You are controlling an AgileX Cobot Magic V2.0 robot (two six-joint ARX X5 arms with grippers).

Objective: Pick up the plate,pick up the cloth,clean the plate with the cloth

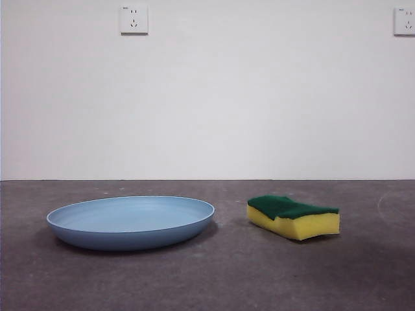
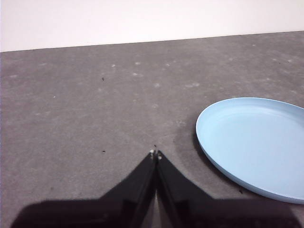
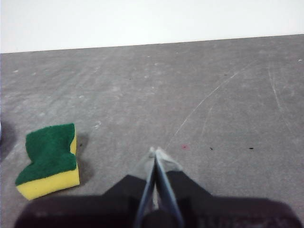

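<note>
— On the grey tabletop [image 1: 214, 278], where does the plate [image 1: 130, 222] sit?
— Flat, rim up, with nothing on it. The sponge [image 1: 293, 217] lies well apart from it, green side up, yellow underneath.
— Is either one being held?
— No. The left hand [image 2: 155, 153] hovers over bare tabletop beside the plate's rim, its jaws pressed together on nothing. The right hand [image 3: 156, 151] hangs over bare tabletop near the sponge, jaws likewise pressed together and empty.
— And farther back?
— A white wall [image 1: 259, 97] with two sockets [image 1: 133, 19], one at the front view's upper edge, another at its corner.
</note>
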